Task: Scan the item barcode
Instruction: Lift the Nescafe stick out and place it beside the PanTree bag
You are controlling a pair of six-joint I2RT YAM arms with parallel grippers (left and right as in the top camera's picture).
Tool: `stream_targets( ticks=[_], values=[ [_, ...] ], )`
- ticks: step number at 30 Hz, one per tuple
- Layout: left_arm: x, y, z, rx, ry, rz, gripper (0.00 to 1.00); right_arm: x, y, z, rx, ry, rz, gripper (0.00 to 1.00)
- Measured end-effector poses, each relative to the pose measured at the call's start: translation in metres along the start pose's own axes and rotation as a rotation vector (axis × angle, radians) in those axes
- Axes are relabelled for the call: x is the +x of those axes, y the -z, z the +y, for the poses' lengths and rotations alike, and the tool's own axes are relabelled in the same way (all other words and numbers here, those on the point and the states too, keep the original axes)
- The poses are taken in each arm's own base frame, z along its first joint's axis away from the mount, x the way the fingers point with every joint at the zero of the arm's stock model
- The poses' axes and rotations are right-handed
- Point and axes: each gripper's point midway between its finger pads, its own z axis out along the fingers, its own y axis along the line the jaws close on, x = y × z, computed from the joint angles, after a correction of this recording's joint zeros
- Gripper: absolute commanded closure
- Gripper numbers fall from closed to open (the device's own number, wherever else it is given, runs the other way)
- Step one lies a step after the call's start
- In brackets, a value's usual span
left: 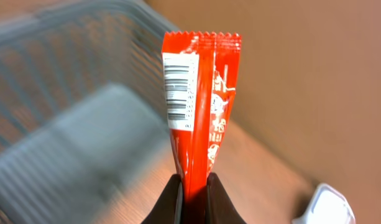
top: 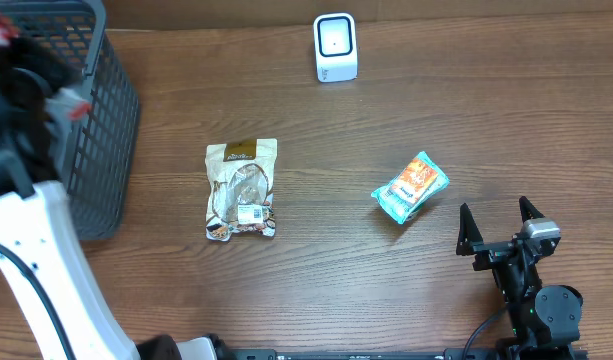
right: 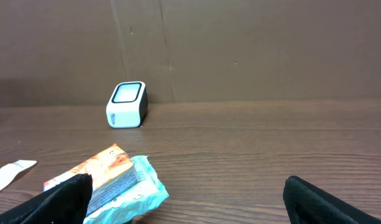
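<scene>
My left gripper [left: 194,182] is shut on the bottom edge of a red packet [left: 201,93], which stands upright between its fingers. A white barcode label [left: 179,87] faces the left wrist camera. Behind it lies the grey mesh basket [left: 66,118]. The white scanner [top: 335,47] stands at the back middle of the table and also shows in the right wrist view, scanner [right: 126,104]. My right gripper [top: 500,228] rests low at the front right, open and holding nothing [right: 189,186].
A teal and orange packet [top: 411,186] lies just left of the right gripper. A cream and brown snack bag [top: 241,190] lies mid-table. The grey basket [top: 101,120] fills the back left corner, with my white left arm [top: 46,260] in front of it.
</scene>
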Motion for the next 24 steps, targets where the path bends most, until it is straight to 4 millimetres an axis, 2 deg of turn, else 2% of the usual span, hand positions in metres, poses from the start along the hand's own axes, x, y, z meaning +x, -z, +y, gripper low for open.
stream_targets(
  ticks=[2,5,8,11,17,19,24],
  values=[
    [0.03,0.009,-0.02,0.038,-0.046,0.094,0.96,0.0,0.0,0.0,0.0,0.0,0.0,0.0],
    [0.078,0.01,-0.037,0.045,-0.104,0.253,0.96,0.0,0.0,0.0,0.0,0.0,0.0,0.0],
    [0.13,0.004,-0.047,0.024,-0.188,0.416,0.96,0.0,0.0,0.0,-0.001,0.0,0.0,0.0],
    [0.178,-0.011,-0.052,-0.008,-0.264,0.547,0.96,0.0,0.0,0.0,0.0,0.0,0.0,0.0],
    [0.267,-0.049,-0.034,-0.13,-0.39,0.759,0.96,0.0,0.0,0.0,-0.001,0.0,0.0,0.0],
    [0.29,-0.061,-0.025,-0.17,-0.415,0.806,0.96,0.0,0.0,0.0,-0.001,0.0,0.0,0.0],
    [0.328,-0.082,-0.004,-0.231,-0.445,0.877,0.96,0.0,0.0,0.0,0.0,0.0,0.0,0.0]
  ],
)
